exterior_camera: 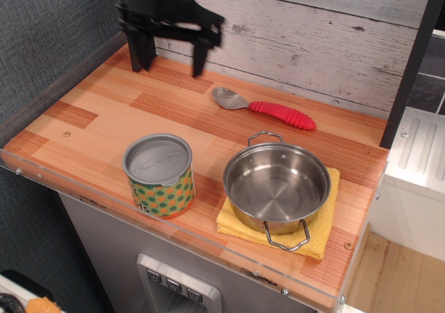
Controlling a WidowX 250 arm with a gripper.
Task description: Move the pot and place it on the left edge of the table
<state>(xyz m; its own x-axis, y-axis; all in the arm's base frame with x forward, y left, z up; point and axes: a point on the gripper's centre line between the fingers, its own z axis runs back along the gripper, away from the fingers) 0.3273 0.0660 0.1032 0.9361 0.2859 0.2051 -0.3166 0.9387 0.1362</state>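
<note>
Left side of the wood-plank table (pixel 104 118) is bare, so the drop zone by the left edge is free. The gripper (pixel 172 52) hangs over the back-left of the top near the plank wall (pixel 313 42), fingers spread wide apart, nothing between them.

Front left-of-centre: the patterned tin can (pixel 160 176) with grey lid stands upright close to the acrylic front rim. Not a task item, but it sits between the pot and the target edge.

Back centre: a spoon (pixel 264 106) with red handle lies flat, bowl pointing left.

Front right: the steel pot (pixel 277 186) sits upright and empty on the yellow folded cloth (pixel 327 226). One loop handle faces the back, the other the front. Gripper and pot are well apart, no contact.

Step in hand, my read: approach phase only, pickup not started.

Next move calls for:
- travel right and forward to above the pot
- descend with fingers still spread, pinch the rim or a loop handle; the rim looks the easier target
- lift clear of the cloth so it doesn't drag along
- carry left behind or above the can, not through it
- set down near the left edge, not overhanging.
</note>
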